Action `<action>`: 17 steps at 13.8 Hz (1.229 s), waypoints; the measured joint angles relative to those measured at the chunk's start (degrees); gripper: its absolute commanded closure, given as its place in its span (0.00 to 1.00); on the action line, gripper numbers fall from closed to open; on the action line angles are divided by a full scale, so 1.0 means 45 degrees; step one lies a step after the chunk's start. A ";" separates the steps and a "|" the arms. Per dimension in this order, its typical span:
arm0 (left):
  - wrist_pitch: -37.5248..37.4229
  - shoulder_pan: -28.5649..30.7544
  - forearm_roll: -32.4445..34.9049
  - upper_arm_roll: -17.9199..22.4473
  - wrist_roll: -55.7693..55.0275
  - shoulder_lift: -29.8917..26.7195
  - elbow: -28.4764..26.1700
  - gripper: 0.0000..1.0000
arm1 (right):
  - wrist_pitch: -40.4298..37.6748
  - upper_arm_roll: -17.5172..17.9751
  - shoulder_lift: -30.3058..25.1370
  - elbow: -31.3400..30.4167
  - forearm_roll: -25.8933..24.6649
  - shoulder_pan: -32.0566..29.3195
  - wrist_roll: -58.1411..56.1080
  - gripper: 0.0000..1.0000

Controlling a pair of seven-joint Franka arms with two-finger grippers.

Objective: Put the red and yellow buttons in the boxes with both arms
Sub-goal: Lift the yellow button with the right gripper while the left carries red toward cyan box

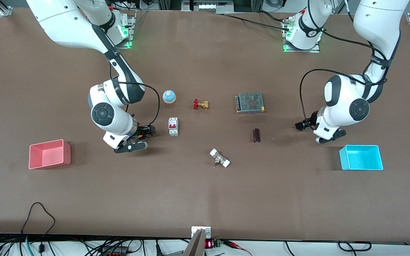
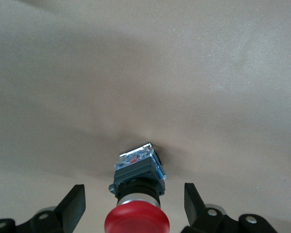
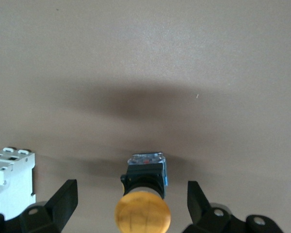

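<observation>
In the left wrist view the red button [image 2: 137,221] on its dark-blue body stands on the table between the fingers of my left gripper [image 2: 134,189]. The gripper is open, with a gap on each side of the button. In the right wrist view the yellow button [image 3: 142,212] on its black body sits the same way inside my open right gripper [image 3: 132,184]. In the front view both buttons are hidden under the hands. The left gripper [image 1: 330,137] is beside the cyan box [image 1: 361,167]. The right gripper [image 1: 131,145] is between the pink-red box [image 1: 50,164] and a white breaker.
A white circuit breaker [image 1: 173,126] lies close beside the right gripper and shows in the right wrist view [image 3: 9,182]. A blue-and-white dome bell [image 1: 169,96], a brass valve [image 1: 200,104], a mesh-topped power supply [image 1: 250,102], a dark cylinder [image 1: 256,135] and a white-ended fitting [image 1: 220,158] lie mid-table.
</observation>
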 measured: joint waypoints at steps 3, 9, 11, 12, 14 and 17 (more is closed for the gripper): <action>0.0001 -0.0001 0.0000 -0.0004 0.0122 0.0019 -0.0001 0.55 | 0.0395 0.0000 -0.0002 -0.0168 -0.0120 -0.0001 -0.0002 0.12; 0.0104 0.0007 -0.0001 -0.0014 0.0610 -0.0076 0.0119 0.63 | 0.1001 0.0000 -0.0001 -0.0644 -0.0455 -0.0017 -0.0040 0.41; -0.0104 0.0117 0.0045 0.0115 0.1203 -0.0489 0.0497 0.63 | 0.1004 -0.0001 -0.0001 -0.0646 -0.0457 -0.0023 -0.0085 0.57; -0.0701 0.0302 0.0202 0.0204 0.1424 -0.0807 0.0867 0.63 | 0.1005 -0.0002 -0.0001 -0.0647 -0.0462 -0.0027 -0.0126 0.62; -0.2454 0.0948 0.0940 0.0293 0.1770 -0.1412 0.1960 0.62 | 0.1009 -0.0016 -0.0015 -0.0641 -0.0495 -0.0045 -0.0293 0.66; -0.4240 0.2077 0.1734 0.0349 0.3048 -0.1616 0.3676 0.62 | 0.1013 -0.0017 -0.0040 -0.0646 -0.0499 -0.0118 -0.0568 0.70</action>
